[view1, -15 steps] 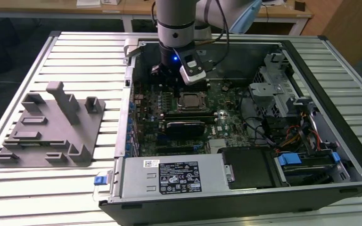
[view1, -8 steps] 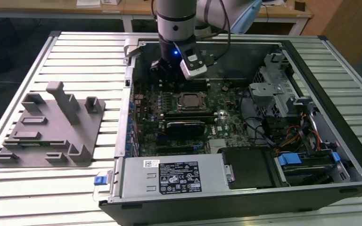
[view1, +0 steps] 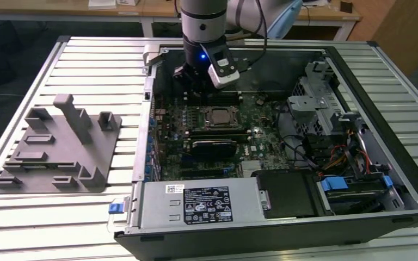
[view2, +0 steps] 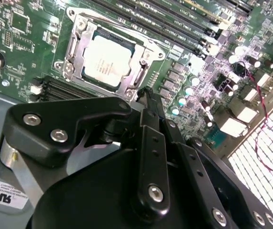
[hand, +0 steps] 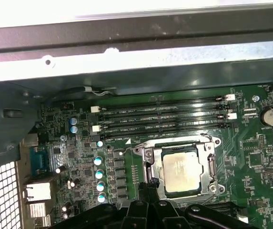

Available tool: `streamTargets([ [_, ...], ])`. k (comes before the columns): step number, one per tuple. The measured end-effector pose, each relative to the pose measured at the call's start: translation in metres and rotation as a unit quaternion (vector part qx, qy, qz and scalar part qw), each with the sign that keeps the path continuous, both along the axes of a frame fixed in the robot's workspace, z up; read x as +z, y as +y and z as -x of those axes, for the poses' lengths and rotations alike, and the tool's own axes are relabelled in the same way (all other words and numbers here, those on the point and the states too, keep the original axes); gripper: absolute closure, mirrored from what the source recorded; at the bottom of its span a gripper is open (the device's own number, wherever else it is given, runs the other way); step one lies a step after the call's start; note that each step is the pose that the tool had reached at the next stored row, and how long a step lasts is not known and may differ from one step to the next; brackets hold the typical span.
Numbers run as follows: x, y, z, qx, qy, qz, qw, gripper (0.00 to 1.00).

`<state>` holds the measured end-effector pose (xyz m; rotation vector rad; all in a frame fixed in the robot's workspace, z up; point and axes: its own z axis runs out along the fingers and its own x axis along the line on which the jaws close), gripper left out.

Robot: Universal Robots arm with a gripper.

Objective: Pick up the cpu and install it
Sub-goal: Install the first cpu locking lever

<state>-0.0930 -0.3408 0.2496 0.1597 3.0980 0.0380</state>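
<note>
One cpu (view1: 220,116) lies seated in its socket (view2: 74,47); in the exterior view the claw (view1: 190,87) hangs at its eleven o'clock, pinched narrow, holding nothing.

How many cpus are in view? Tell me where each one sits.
1. The cpu lies in the motherboard socket inside the open computer case; others could be hidden.

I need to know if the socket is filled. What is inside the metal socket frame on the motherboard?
The cpu lies flat inside the frame, silvery top up. Whatever is beneath it is covered.
</note>
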Motion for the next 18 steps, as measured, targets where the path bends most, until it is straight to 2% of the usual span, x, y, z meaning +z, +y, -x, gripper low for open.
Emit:
streamTargets([
  [3, 0.0001, -0.0001, 0.003, 0.0, 0.0001, 0.0002, 1.0, 0.89],
  [12, -0.0004, -0.0001, 0.024, 0.0, -0.0003, -0.0009, 1.0, 0.89],
  [13, -0.0005, -0.0001, 0.025, 0.0, -0.0003, -0.004, 1.0, 0.89],
  [15, -0.0007, 0.0, 0.026, 0.001, -0.0004, -0.0153, 0.9999, 0.89],
  [18, -0.0008, 0.0, 0.027, 0.002, -0.0003, -0.0422, 0.9991, 0.89],
])
